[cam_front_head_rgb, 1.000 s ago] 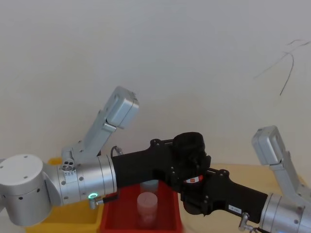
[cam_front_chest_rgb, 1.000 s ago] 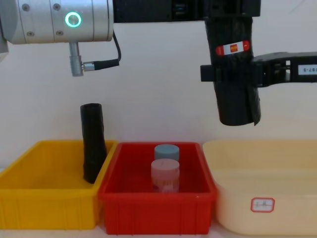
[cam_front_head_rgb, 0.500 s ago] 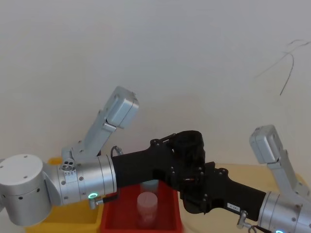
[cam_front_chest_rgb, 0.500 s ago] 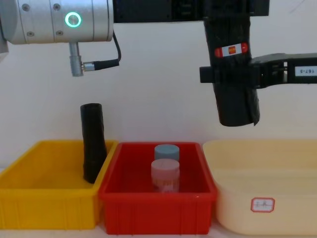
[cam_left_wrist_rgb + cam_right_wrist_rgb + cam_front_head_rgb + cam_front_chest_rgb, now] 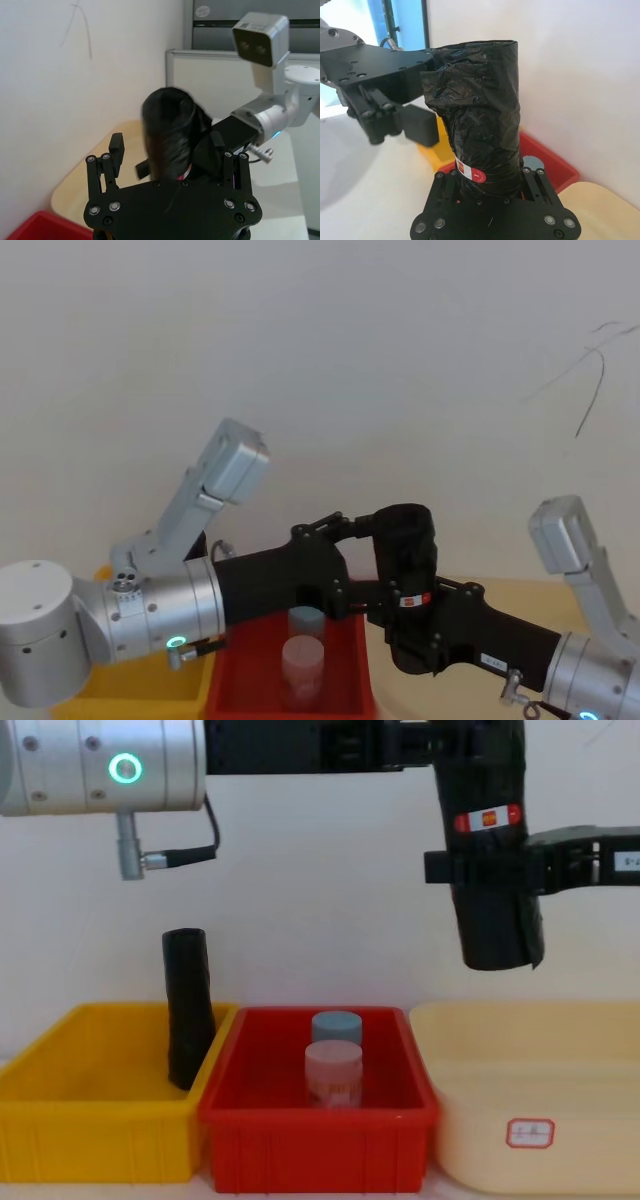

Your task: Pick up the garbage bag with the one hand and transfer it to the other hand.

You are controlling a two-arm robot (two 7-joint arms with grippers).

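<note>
Three bins in a row, seen from the chest: a cream bin (image 5: 600, 1020) on the robot's right, a yellow bin (image 5: 60, 1120) on its left, a red bin (image 5: 300, 1140) between them. Above them the two arms meet in the air. The garbage bag (image 5: 492, 920) hangs upright over the seam between the red and cream bins, well clear of both. The right gripper (image 5: 492, 868) (blue-ringed arm) is clamped round its middle, just below the red-and-white label (image 5: 488, 819). The left gripper (image 5: 167, 150) (green-ringed arm) sits at the roll's upper end with its fingers (image 5: 116, 150) spread wide, standing to either side of the plastic and apparently not pressing it. A plain black roll (image 5: 188, 1010) leans in the yellow bin; two small lidded jars (image 5: 335, 1070) stand in the red bin.

Judged progress: pick-up done and the hand-over all but complete, the weight apparently carried by the right gripper. Left to do: draw the left gripper away without snagging the loose plastic.
</note>
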